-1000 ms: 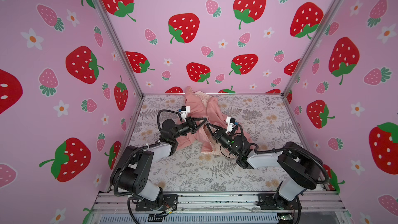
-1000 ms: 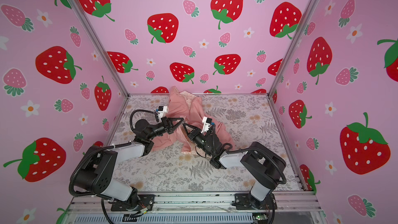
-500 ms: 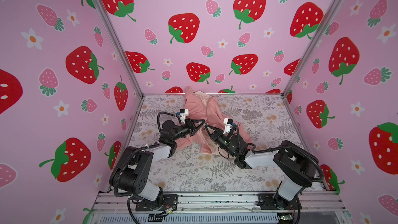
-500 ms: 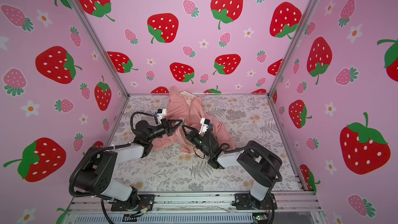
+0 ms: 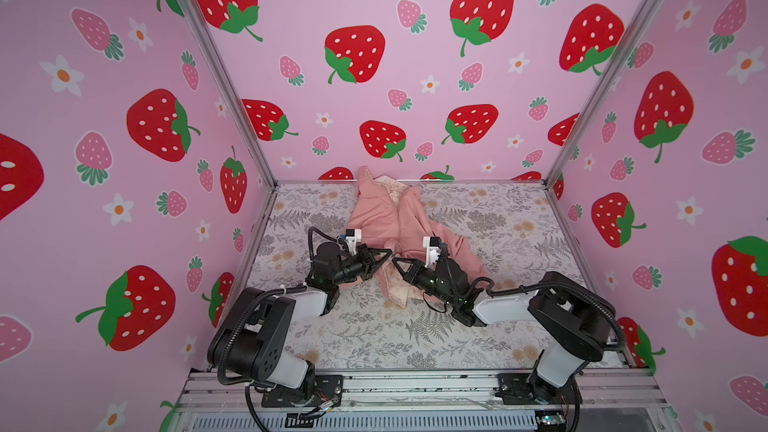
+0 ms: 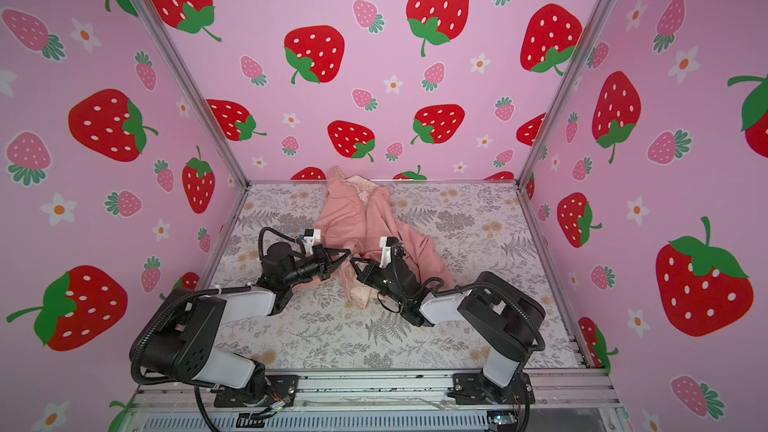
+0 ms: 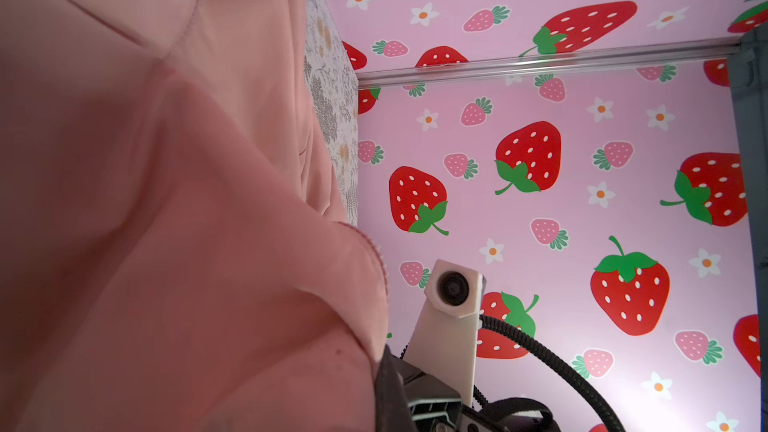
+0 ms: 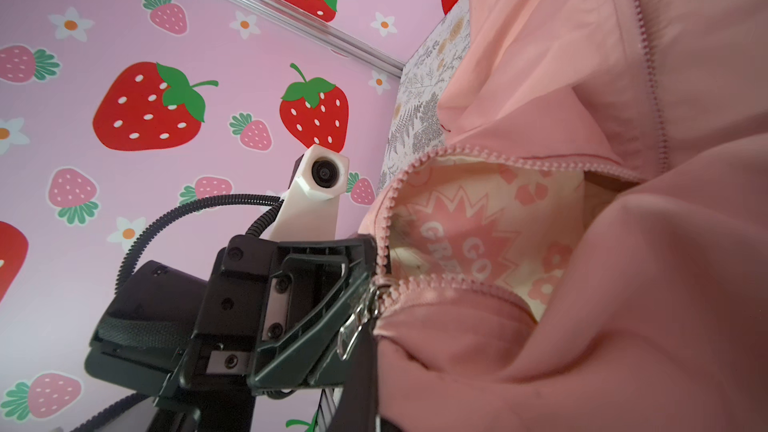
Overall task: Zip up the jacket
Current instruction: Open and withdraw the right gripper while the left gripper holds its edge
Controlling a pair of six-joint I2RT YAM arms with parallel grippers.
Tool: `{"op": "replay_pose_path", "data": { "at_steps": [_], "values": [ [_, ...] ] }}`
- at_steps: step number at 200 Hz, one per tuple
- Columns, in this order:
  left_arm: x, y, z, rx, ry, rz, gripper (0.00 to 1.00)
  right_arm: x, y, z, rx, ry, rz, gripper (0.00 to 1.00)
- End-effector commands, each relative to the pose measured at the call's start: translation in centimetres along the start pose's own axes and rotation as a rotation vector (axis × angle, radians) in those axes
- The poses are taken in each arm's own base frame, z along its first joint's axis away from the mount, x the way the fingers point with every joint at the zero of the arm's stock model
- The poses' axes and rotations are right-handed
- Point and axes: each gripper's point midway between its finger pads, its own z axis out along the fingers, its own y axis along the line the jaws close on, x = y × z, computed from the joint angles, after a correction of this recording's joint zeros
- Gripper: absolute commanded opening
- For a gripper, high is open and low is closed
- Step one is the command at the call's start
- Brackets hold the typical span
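**Both claws meet at the jacket's hem; the zipper runs away from them.**

The jacket (image 5: pixel 386 218) lies mid-tabletop (image 5: pixel 478 334), its long axis running from the hood (image 5: pixel 388 184) at the back edge to the hem (image 5: pixel 392 290) nearer the front. My left claw (image 5: pixel 387 253) is pressed together on the zipper edge just beside the slider (image 8: pixel 359 317). The right claw (image 5: pixel 397 261) faces it tip to tip, and it is closed too. The open teeth (image 8: pixel 490 155) lead toward the back edge, so I judge the pull goes that way.
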Motion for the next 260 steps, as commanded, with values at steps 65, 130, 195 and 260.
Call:
{"op": "replay_pose_path", "data": {
  "at_steps": [65, 130, 195, 260],
  "values": [
    [-4.8, -2.7, -1.2, 0.042, -0.243, 0.113, 0.0, 8.4, -0.3, -6.1, 0.101, 0.449, -0.317, 0.57],
    [-3.6, -3.0, -1.7, -0.032, -0.19, 0.126, 0.0, 1.6, 1.7, -8.7, 0.255, 0.339, -0.55, 0.7],
    [-1.8, -4.4, -3.5, -0.158, -0.121, 0.153, 0.0, -3.2, 5.3, -5.0, 0.348, 0.332, -0.88, 0.7],
    [-0.7, -6.3, -3.5, -0.155, -0.029, 0.145, 0.0, -2.6, 7.3, -1.6, 0.338, 0.407, -1.057, 0.72]
  ]
}}
